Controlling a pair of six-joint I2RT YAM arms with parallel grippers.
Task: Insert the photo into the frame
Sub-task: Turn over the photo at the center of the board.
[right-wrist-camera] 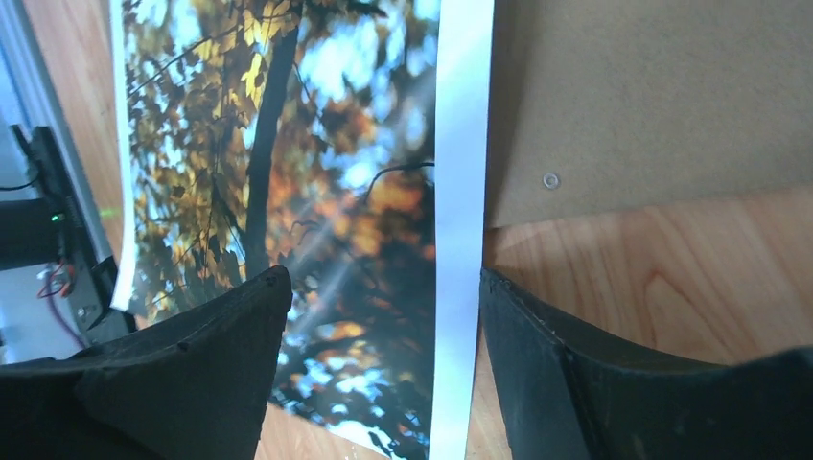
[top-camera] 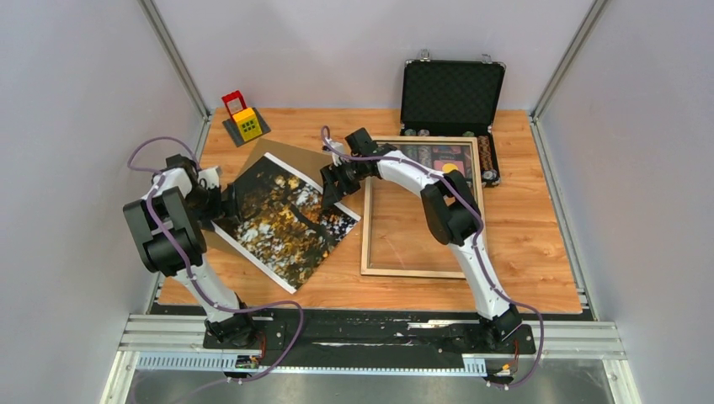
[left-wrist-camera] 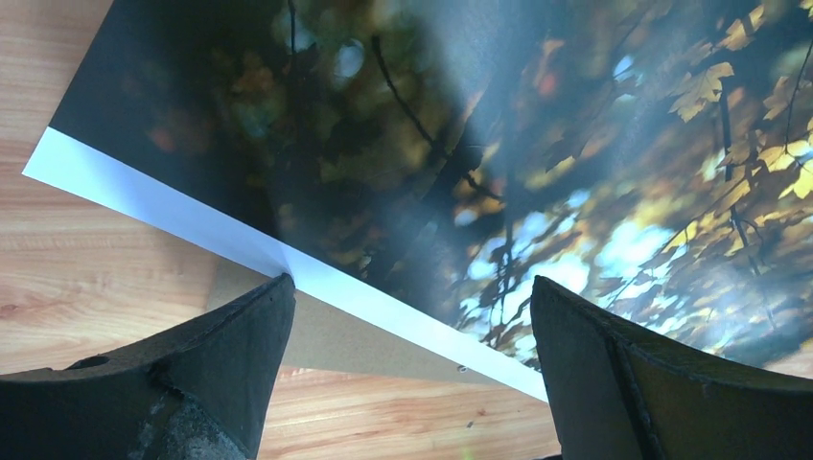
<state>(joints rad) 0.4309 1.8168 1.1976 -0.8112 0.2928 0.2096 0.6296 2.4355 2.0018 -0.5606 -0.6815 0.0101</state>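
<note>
Wood-grain counter (top-camera: 522, 252) carries the photo (top-camera: 286, 223) askew at left, partly over a brown backing board (top-camera: 278, 151). The frame (top-camera: 423, 272) lies just right of it, long axis running near-to-far. Left pincer (left-wrist-camera: 410, 280) and right pincer (right-wrist-camera: 382, 273) both gape, each straddling one white long edge and gripping nothing.

Robotics lab cell — plain grey walls (top-camera: 76, 126), aluminium rails (top-camera: 581, 341), wooden tabletop (top-camera: 522, 269)

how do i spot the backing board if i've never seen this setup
On the wooden table's left half lies a large glossy print of dark trees and orange leaves. The brown backing board sits under it, peeking out beyond the print's far edge. It is plain and matte, unlike the print, and solid, unlike the pale wooden frame.
</note>
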